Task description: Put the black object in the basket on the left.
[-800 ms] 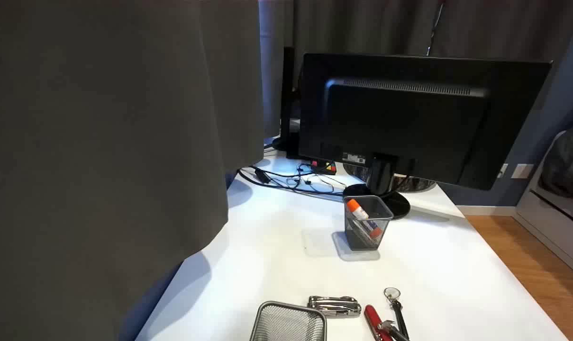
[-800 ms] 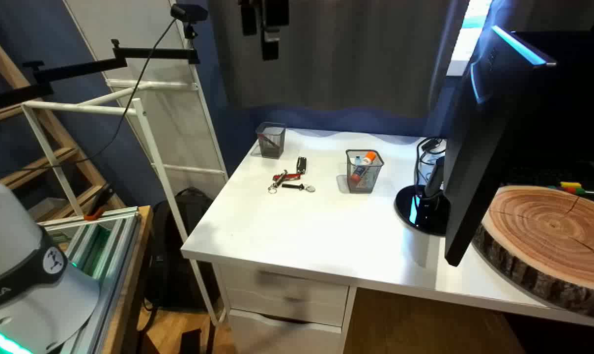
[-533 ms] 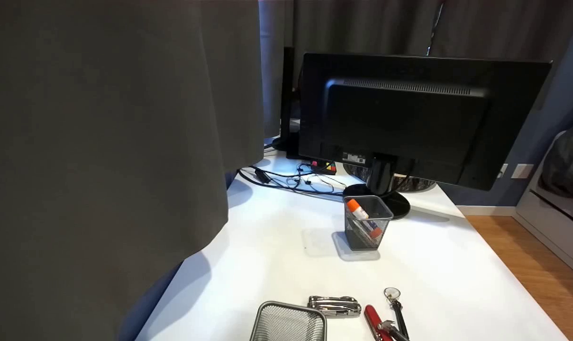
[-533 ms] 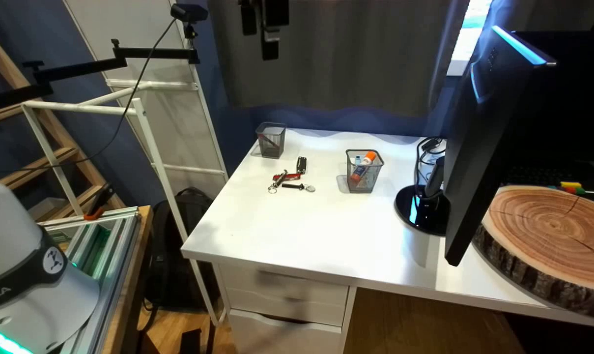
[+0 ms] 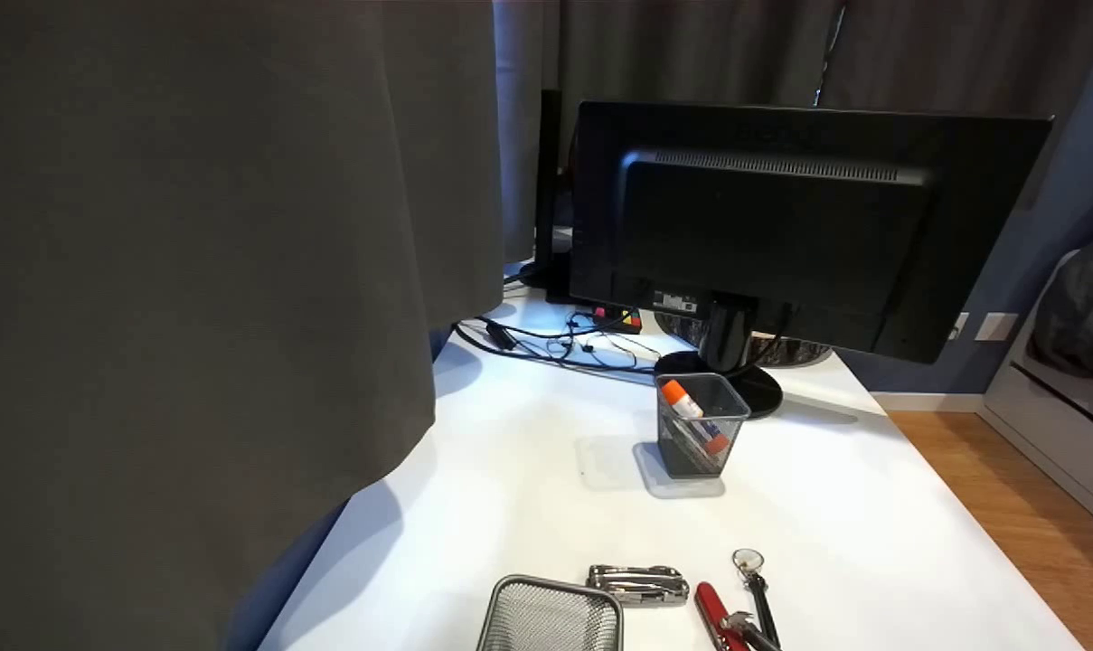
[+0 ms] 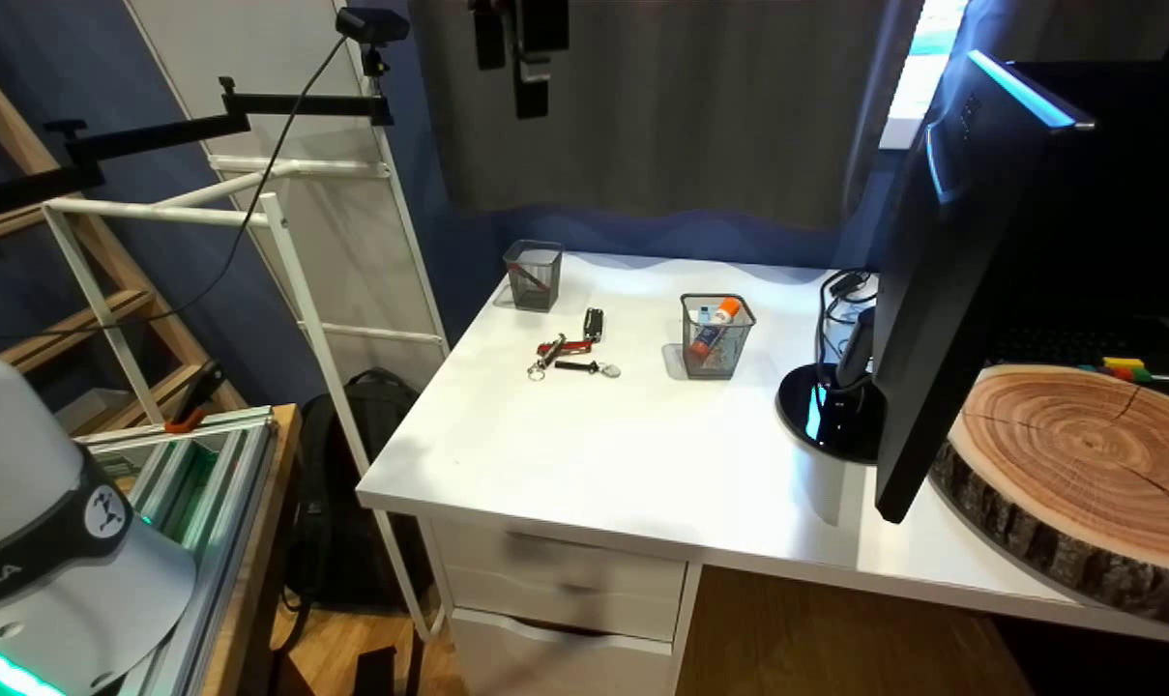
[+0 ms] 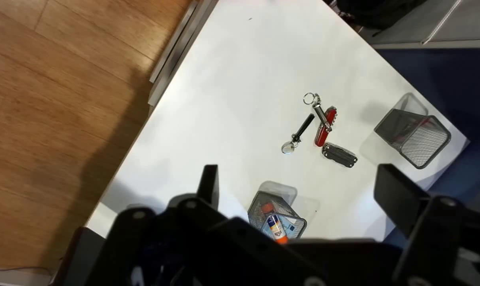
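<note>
Black, stubby, round-ended multitool or slim black cylindrical rod with a bright metal ring at one end: cannot tell which as the task's black object. Both lying flat on the smooth white bench, apart from each other. Dark-bodied multitool from above, with pale rivets; shiny metal along its side in an exterior view.

Just beside the multitool, a glossy red pocketknife, with a small silver metal tool laid across it, split ring at its end.

Near these, toward the bench's corner, a dark grey wire-mesh basket, squarish, round-cornered at the rim and tapering to a narrower base; left-hand one of a pair in both exterior views. Reddish streak showing through the mesh, too blurred to name.

Well apart from the basket, a similar tapered mesh cup, with an orange-capped stick leaning inside, labelled white and blue.

High over the bench, a blocky black gripper, fingers spread wide apart.

Farther out, a flat black monitor on a glossy round foot; a thick, bark-edged wood slab with ringed grain; a soft-folded grey-brown cloth curtain; warm wooden floor planks.
</note>
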You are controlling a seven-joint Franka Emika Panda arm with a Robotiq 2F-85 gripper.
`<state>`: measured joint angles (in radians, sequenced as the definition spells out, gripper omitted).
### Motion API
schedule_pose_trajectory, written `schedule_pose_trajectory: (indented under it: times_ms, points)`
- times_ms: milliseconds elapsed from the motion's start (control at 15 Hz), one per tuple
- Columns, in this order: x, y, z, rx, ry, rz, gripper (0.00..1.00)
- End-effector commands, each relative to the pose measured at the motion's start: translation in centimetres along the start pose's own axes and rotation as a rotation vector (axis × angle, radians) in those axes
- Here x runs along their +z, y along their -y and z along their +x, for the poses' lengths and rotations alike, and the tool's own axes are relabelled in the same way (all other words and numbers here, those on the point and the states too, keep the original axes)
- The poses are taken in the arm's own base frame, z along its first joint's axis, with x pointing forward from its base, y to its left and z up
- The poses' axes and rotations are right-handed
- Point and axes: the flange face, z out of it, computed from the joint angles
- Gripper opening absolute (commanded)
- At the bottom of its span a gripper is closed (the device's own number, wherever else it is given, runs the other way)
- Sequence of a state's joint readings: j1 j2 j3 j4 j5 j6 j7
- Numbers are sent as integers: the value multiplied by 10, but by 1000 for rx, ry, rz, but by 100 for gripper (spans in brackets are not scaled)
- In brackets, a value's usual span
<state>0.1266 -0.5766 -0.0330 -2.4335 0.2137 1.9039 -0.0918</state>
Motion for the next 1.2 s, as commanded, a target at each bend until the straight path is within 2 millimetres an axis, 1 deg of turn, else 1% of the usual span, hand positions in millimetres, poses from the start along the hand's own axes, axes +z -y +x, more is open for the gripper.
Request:
schedule_pose_trajectory:
  times_ms: [0, 67, 133, 200, 267, 333, 600, 667, 733, 800, 867, 933, 1067, 1133]
  points:
    - [14, 6, 12, -28, 11, -3, 100]
    - [39, 17, 28, -49, 45, -1, 100]
    - [62, 29, 41, -72, 69, -61, 100]
    - [75, 36, 49, -81, 67, -79, 100]
    - [93, 42, 58, -99, 65, -69, 100]
    - [114, 51, 70, -124, 72, -67, 100]
    - [203, 93, 106, -240, 116, -96, 100]
    - [223, 102, 114, -283, 147, -42, 100]
    - [193, 89, 88, -230, 113, -78, 100]
    - [211, 96, 95, -252, 136, -69, 100]
    - [224, 100, 101, -263, 152, -63, 100]
    - [231, 101, 106, -267, 160, -58, 100]
    - [231, 100, 112, -272, 157, -55, 100]
    - [233, 101, 120, -127, 179, -33, 100]
